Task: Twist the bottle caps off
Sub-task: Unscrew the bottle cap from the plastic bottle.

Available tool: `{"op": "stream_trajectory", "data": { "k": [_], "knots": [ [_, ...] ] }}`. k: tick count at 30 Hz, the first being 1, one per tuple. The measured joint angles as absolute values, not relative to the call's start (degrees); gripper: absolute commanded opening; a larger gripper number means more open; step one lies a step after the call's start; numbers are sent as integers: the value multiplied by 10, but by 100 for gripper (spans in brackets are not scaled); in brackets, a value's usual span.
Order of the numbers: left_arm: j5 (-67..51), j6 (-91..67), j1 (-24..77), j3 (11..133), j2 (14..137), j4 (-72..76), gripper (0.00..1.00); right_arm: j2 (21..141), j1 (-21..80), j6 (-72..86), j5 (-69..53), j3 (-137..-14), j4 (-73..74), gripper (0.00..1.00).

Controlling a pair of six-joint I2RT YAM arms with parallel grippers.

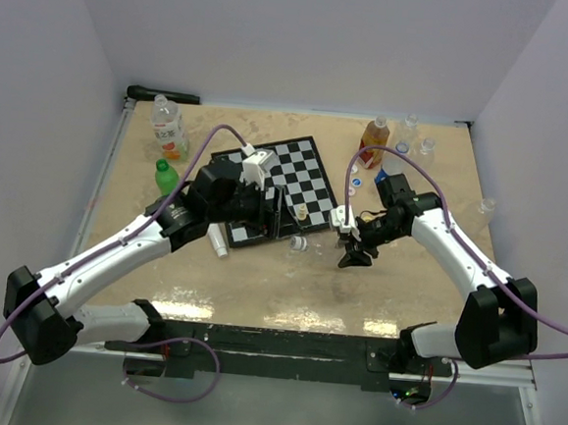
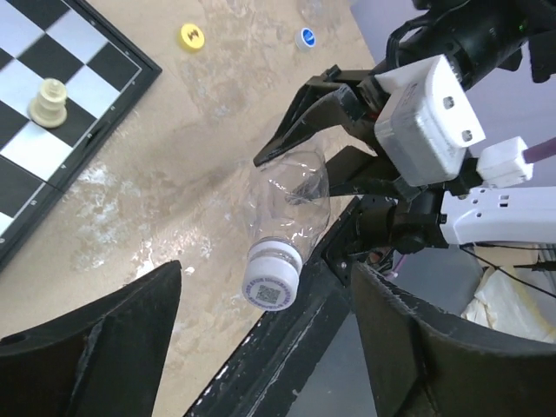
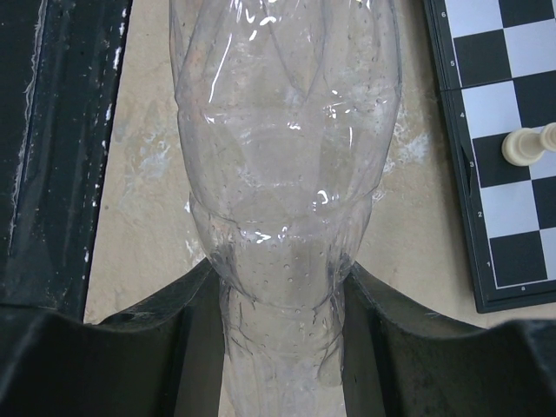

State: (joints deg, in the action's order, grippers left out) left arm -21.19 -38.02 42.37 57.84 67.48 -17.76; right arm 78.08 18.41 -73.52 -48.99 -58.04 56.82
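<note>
A clear label-less bottle [image 3: 282, 174] lies roughly level, gripped at its lower body by my right gripper [image 3: 282, 313], whose fingers press on both sides. In the left wrist view the bottle [image 2: 291, 195] points its white cap [image 2: 274, 282] toward the camera. My left gripper [image 2: 265, 347] is open, its fingers [image 2: 95, 347] standing wide on either side of the cap without touching it. In the top view the cap [image 1: 298, 241] sits between my left gripper [image 1: 285, 222] and my right gripper [image 1: 348, 245], just off the chessboard's near right corner.
A chessboard [image 1: 287, 173] with a pale piece [image 2: 49, 102] lies mid-table. Loose yellow [image 2: 191, 36] and blue [image 2: 305, 37] caps lie on the table. A green bottle [image 1: 166, 177], an orange-labelled bottle [image 1: 169, 130], an orange bottle [image 1: 373, 143] and clear bottles [image 1: 427, 145] stand at the back. A white tube [image 1: 218, 239] lies by the left arm.
</note>
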Motion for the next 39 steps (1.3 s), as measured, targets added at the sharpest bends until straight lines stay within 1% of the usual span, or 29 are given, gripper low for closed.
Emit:
{"op": "stream_trajectory", "data": {
  "k": [2,5,12,15,24,28,31,39],
  "knots": [
    [-202,-364,420,592,667,-191,91,781,184,-735,-489,-580,571,15],
    [-190,-330,420,608,647,-210,100,781,184,-735,-489,-580,574,15],
    [-171,-218,420,614,574,-217,100,781,184,-735,-488,-580,576,15],
    [-177,-151,420,599,541,-192,100,781,184,-735,-488,-580,577,15],
    [-292,115,419,534,488,-159,99,782,184,-735,-487,-580,577,15],
    [-318,209,419,531,496,-159,97,785,184,-735,-487,-580,577,15],
    [-340,257,419,531,524,-158,95,785,184,-735,-487,-580,577,15],
    [-385,308,422,530,619,-142,91,789,184,-735,-486,-580,577,15]
  ]
}}
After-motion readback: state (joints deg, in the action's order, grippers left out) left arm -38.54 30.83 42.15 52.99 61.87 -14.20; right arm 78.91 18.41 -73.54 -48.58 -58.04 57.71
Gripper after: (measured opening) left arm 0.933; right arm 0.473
